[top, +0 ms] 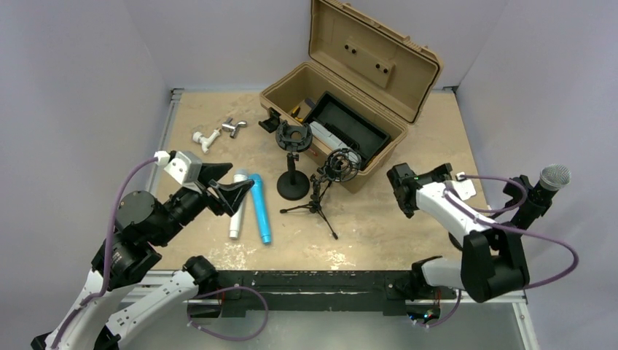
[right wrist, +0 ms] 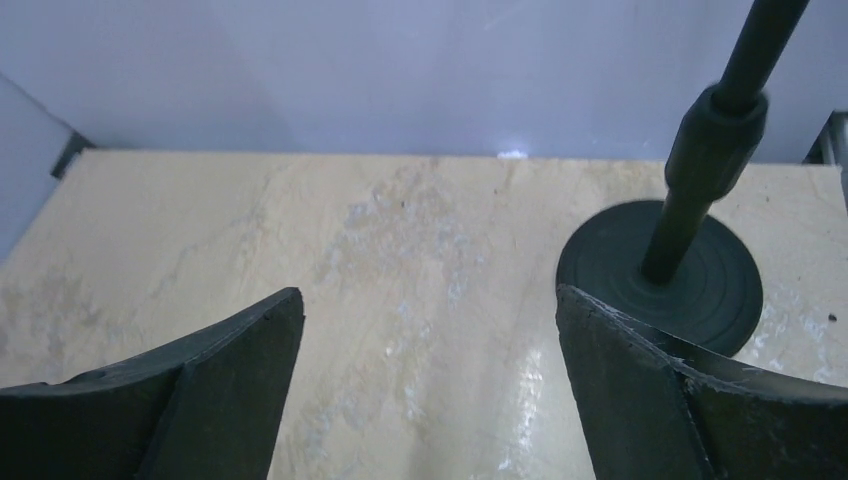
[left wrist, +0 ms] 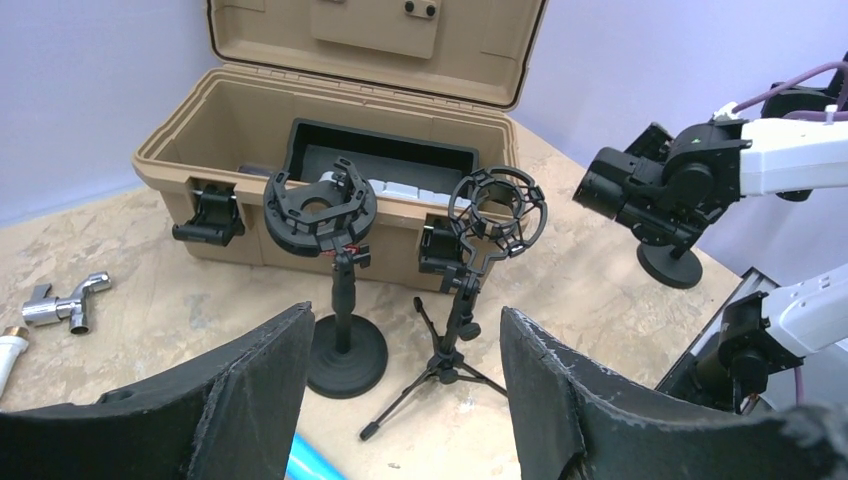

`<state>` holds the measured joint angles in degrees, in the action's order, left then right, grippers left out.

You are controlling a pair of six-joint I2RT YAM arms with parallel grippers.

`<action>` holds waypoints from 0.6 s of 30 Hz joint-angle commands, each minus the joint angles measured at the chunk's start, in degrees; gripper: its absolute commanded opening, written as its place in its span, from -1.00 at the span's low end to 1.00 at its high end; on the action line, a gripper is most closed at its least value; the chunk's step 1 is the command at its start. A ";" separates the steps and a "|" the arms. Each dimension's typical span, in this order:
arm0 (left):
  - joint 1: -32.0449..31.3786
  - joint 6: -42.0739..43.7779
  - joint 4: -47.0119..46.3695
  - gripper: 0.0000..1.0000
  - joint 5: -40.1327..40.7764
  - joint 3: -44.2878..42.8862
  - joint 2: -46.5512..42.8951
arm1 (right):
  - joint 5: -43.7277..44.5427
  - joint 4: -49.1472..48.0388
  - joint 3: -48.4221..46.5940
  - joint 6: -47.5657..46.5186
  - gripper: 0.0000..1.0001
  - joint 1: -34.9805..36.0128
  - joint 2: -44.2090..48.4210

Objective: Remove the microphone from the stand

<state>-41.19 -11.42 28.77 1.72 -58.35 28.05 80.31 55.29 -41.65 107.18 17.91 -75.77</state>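
Standing well to the right of the open tan plastic toolbox (top: 342,87), at the tabletop's (top: 408,240) edge, the silver-headed black microphone (top: 554,176) sits atop its black round-based stand (right wrist: 700,290). The right gripper (right wrist: 425,300) hovers between toolbox and stand, jaws spread wide with nothing in them, the stand's base just beside one finger. The left gripper (top: 233,182) hangs left of the toolbox, jaws parted and empty, facing two empty black shock-mount stands (left wrist: 345,290).
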 commanded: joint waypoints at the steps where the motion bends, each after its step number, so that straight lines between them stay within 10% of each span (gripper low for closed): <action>1: -1.44 -0.37 -2.26 0.33 -0.19 0.12 0.02 | 7.84 0.73 -2.70 -5.32 0.96 -2.63 3.21; 18: -3.54 -0.47 -1.89 0.33 0.94 0.24 1.36 | 11.99 0.66 0.06 -12.11 0.98 -13.08 8.28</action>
<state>-44.40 -11.42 28.75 1.80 -58.30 29.23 86.37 54.22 -41.23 94.17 4.84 -64.12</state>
